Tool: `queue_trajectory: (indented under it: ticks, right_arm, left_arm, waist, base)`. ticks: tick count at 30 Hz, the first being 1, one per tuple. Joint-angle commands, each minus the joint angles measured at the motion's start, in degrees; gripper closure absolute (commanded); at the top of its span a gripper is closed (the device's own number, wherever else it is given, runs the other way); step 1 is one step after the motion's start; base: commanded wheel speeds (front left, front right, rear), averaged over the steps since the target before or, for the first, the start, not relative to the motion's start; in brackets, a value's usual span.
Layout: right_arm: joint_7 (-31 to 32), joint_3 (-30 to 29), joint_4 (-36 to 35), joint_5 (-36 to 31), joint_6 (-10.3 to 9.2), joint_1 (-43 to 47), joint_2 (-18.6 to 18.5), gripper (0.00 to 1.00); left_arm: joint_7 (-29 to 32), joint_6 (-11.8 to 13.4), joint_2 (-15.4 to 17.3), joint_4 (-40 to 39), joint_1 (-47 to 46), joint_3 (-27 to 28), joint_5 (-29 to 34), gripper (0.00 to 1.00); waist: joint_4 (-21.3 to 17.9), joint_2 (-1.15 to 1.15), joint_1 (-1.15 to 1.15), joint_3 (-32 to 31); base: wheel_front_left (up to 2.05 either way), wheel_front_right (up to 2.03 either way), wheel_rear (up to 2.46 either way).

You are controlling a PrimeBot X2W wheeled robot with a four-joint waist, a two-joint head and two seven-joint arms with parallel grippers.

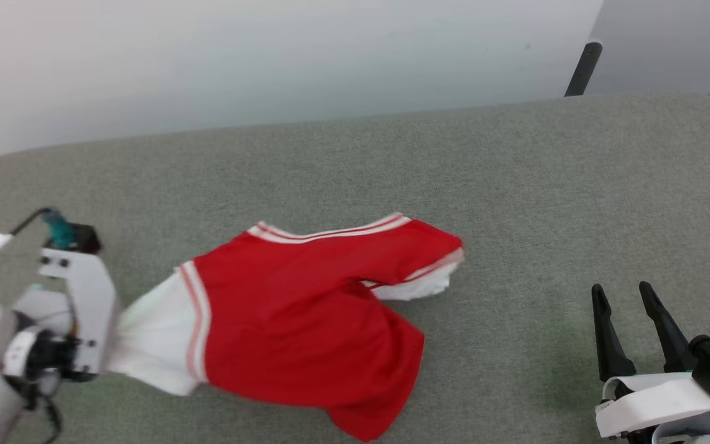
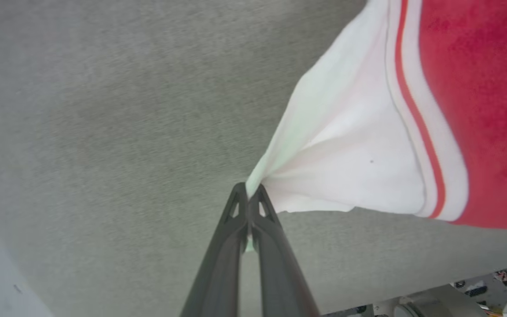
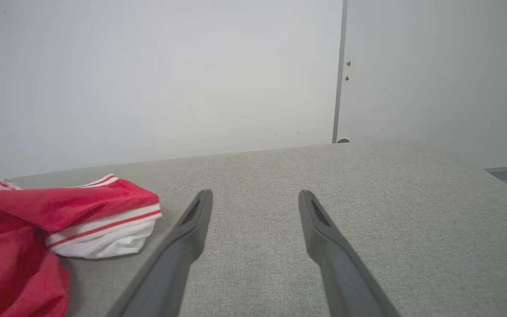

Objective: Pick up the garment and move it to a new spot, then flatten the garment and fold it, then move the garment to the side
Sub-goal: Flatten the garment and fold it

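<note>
The garment (image 1: 306, 314), a red shirt with white sleeves and striped trim, lies crumpled across the middle of the grey table (image 1: 515, 185). My left gripper (image 2: 249, 190) is shut on the tip of its white sleeve (image 2: 350, 154), which is pulled taut toward the left; in the head view the wrist (image 1: 77, 302) sits at the far left with its fingertips hidden by its own white bracket. The other white sleeve (image 3: 104, 242) is tucked under a red fold. My right gripper (image 1: 623, 296) stands open at the lower right, apart from the garment (image 3: 24, 237), with nothing between its fingers (image 3: 200, 211).
A pale wall (image 1: 269, 55) runs behind the table's far edge, and a dark post (image 1: 583, 68) rises at the back right. The table's rounded corner is at the far right (image 3: 491, 158). Bare grey surface lies between the garment and my right gripper.
</note>
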Motion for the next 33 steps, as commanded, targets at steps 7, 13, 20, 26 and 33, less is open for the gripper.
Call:
queue_trajectory:
  ticks: [7, 13, 20, 26, 33]
  right_arm:
    - [-0.05, 0.15, -0.03, 0.24, 0.0, 0.31, -0.72, 0.0]
    - [-0.05, -0.23, -0.01, 0.41, 0.0, -0.46, -0.75, 0.0]
    - [-0.05, -0.27, 0.24, 0.32, 0.0, -0.94, -0.47, 0.0]
    - [-0.05, 0.18, 1.23, 0.1, 0.0, -0.3, -0.95, 0.0]
    - [-0.05, 1.02, 2.25, 0.24, -0.01, 2.36, -1.96, 0.0]
  left_arm:
    - [-1.73, 0.82, 5.51, 3.11, 2.27, 0.48, 2.96, 1.0]
    - [-4.07, 1.79, 5.87, 8.2, 3.92, -0.22, 4.56, 1.0]
    - [-6.59, 1.79, 2.82, 13.35, 3.47, 0.52, 2.67, 1.0]
    - [-10.58, 1.43, 1.21, 13.43, 1.35, 1.61, 2.34, 0.0]
    - [-16.12, 0.62, 0.29, 9.03, 2.57, 2.15, 2.69, 0.0]
  waist:
    - [-0.51, 0.0, 0.0, 0.69]
    - [-1.32, 0.0, 0.0, 2.02]
    - [-1.32, 0.0, 0.0, 3.04]
    - [0.41, 0.0, 0.0, 0.68]
    - [4.22, 0.0, 0.0, -5.82]
  base:
    - [0.0, 0.0, 0.0]
    - [0.0, 0.0, 0.0]
    - [0.0, 0.0, 0.0]
    - [0.0, 0.0, 0.0]
    - [0.0, 0.0, 0.0]
